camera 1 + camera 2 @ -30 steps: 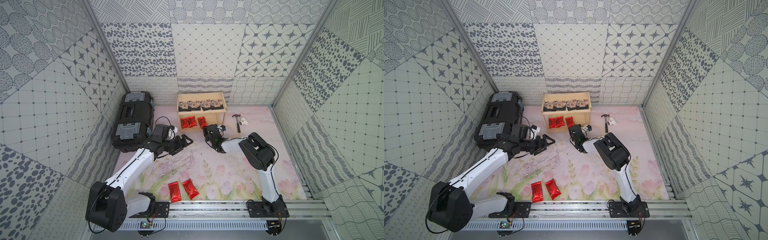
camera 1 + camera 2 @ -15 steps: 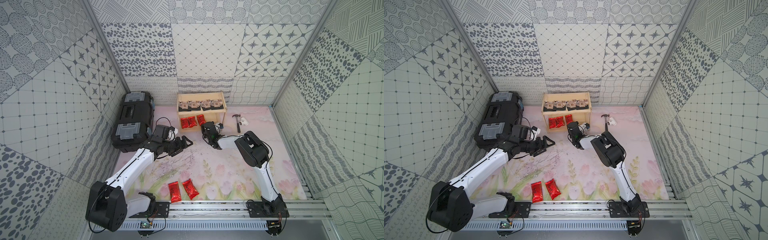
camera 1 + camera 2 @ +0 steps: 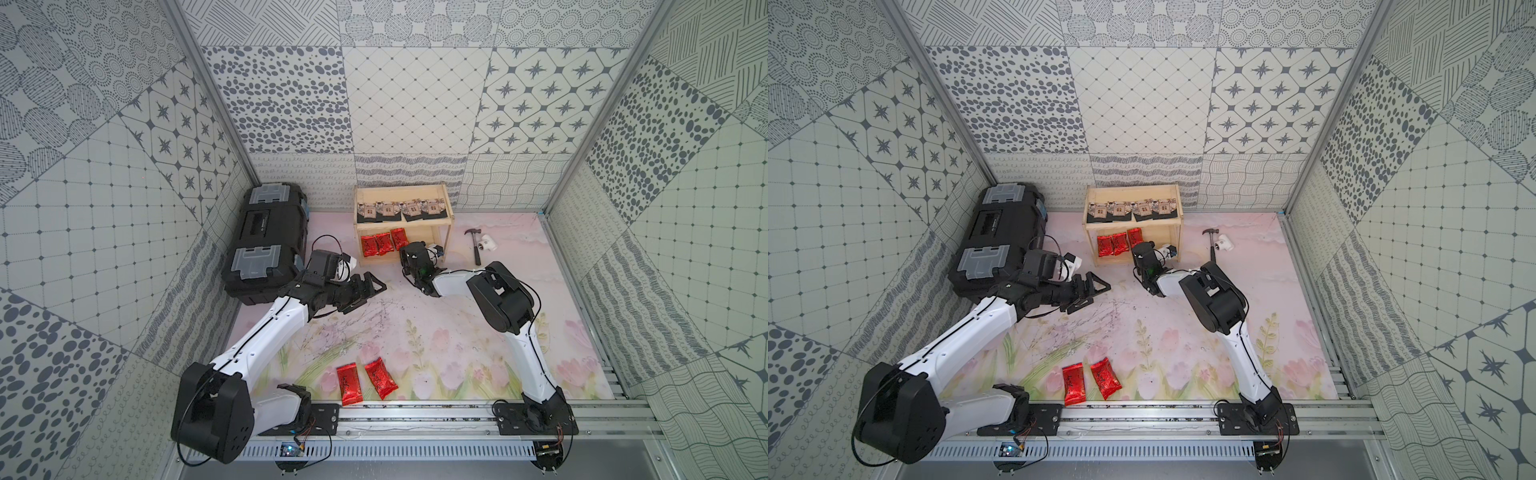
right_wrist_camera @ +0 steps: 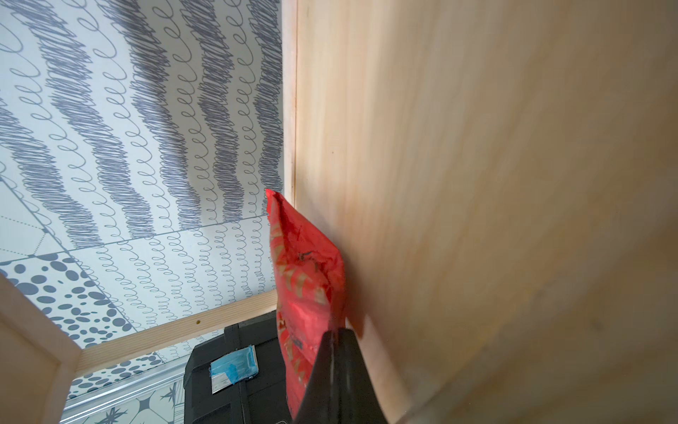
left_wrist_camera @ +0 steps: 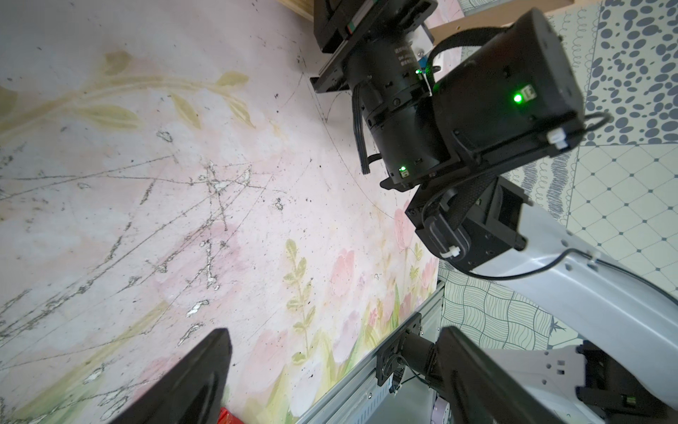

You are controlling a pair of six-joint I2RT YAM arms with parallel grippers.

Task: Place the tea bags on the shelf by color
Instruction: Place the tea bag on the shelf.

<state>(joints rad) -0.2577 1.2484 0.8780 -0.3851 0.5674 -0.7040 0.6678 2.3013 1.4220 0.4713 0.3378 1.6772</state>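
The right claw (image 4: pixel 338 336) is clamped on a shiny red pouch (image 4: pixel 304 264), which lies against the pale board of the shelf (image 3: pixel 448 232) in its lower tier, close beside two more red pouches (image 3: pixel 368 246). Four black sachets (image 3: pixel 388 210) fill the top tier. The left claw (image 3: pixel 365 296) hangs wide apart over bare table (image 3: pixel 457 332), near the toolbox (image 3: pixel 266 241). Two creased red packets (image 3: pixel 348 383) lie by the front rail.

Your right gripper (image 4: pixel 335 334) has carried its red pouch (image 3: pixel 400 239) further into the shelf (image 3: pixel 447 243) — it now lines up beside the two shelved pouches (image 3: pixel 369 247).
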